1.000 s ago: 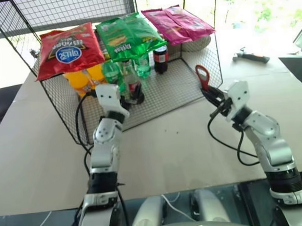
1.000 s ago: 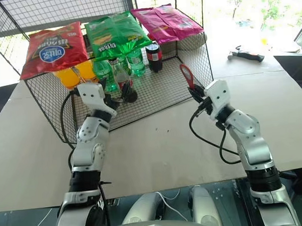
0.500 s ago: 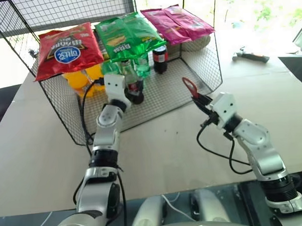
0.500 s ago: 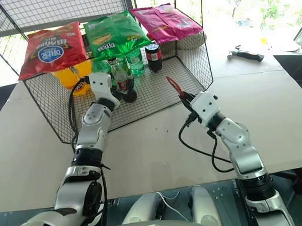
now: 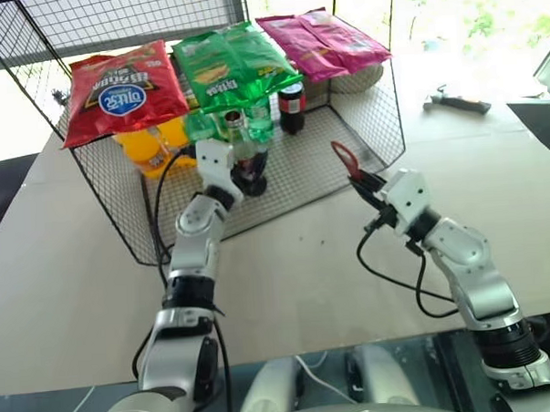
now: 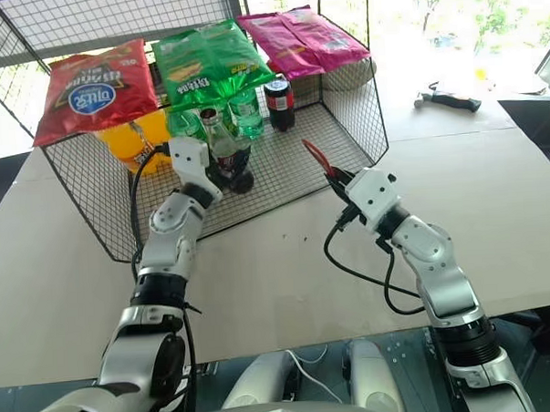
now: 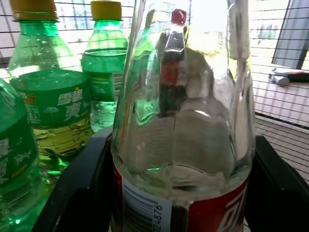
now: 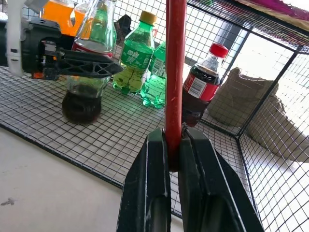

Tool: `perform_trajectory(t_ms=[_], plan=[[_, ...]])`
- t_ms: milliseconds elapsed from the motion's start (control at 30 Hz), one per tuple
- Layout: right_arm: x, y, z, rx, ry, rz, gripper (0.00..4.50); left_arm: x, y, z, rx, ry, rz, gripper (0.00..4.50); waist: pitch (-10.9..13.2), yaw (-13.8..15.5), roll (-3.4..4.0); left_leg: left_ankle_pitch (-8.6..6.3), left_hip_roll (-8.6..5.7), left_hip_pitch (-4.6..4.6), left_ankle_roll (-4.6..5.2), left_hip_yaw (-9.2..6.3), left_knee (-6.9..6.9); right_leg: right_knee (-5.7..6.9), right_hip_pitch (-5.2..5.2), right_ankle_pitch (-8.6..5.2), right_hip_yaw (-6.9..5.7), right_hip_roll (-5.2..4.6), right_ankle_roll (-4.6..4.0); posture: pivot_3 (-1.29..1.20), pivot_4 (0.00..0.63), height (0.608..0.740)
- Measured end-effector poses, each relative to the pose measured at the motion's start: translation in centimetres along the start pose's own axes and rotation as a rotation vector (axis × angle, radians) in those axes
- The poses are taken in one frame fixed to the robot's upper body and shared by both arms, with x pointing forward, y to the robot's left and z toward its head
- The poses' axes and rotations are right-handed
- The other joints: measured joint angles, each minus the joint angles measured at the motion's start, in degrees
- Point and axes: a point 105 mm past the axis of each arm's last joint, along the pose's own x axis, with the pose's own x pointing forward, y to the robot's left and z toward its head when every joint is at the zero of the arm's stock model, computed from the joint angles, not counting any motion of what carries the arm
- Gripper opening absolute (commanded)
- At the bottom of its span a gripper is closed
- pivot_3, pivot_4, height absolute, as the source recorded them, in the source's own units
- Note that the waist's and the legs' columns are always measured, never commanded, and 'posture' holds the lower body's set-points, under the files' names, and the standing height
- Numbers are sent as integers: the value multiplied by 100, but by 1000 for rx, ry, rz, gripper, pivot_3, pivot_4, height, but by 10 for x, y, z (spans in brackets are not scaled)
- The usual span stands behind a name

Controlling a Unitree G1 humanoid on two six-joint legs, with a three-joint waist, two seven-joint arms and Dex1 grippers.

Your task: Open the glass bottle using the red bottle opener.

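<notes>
Glass bottle (image 6: pixel 222 154), a small contoured clear cola bottle with dark drink low in its body and a red label, stands upright on the wire floor of a black mesh cage (image 6: pixel 363 120) on the pale table (image 6: pixel 494 205), near the cage's open front edge. The robot's left hand (image 6: pixel 220 168) reaches in from the front, its two black fingers (image 7: pixel 79 179) set one on each side of the bottle at label height; whether they press the glass cannot be told. Green plastic bottles (image 7: pixel 43 92) with yellow caps crowd just behind and to the left of the cola bottle, orange drink bottles (image 6: pixel 131 139) stand farther left, and a squat dark bottle with a red cap (image 8: pixel 200 87) sits toward the rear right. To the right of the cola bottle the mesh floor lies open up to the side wall. Red, green and pink snack bags (image 6: pixel 209 58) lie across the cage's top, low over the bottle caps. The right hand (image 8: pixel 175 145) hovers at the cage's front right, well apart from the bottle, its fingers clamped tight on the slim flat red bottle opener (image 8: pixel 175 72), which stands up from the grip with its ring head (image 6: pixel 313 153) raised. A hammer-like tool (image 6: pixel 446 98) lies on the table far to the right.
</notes>
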Motion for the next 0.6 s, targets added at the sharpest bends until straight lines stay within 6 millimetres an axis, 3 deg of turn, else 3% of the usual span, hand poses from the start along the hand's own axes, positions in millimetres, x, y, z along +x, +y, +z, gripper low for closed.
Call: perform_trajectory(t_ms=[100,200,333,600], plan=[[-2,-11,0,-15,-9,-50,0,-10,-31,11,-52,-22,-159,2666,0,-1,0,0,0,-1,0,1,0,1,-1,0,5,0,0,0,150,735],[-2,-16,-1,-19,-9,-73,0,-16,-47,19,-68,-23,-255,2666,0,-15,0,0,1,4,0,5,0,7,0,0,6,3,-1,0,150,735],[-3,-25,-1,-32,-14,-104,0,-32,-75,11,-128,45,-382,2666,0,-51,0,0,2,6,0,10,-1,8,-1,0,12,5,-1,0,150,735],[-3,-25,-2,-31,-13,-103,0,-37,-89,0,-109,95,-428,2666,0,-39,0,1,1,8,0,13,0,11,0,0,13,5,-1,0,150,735]])
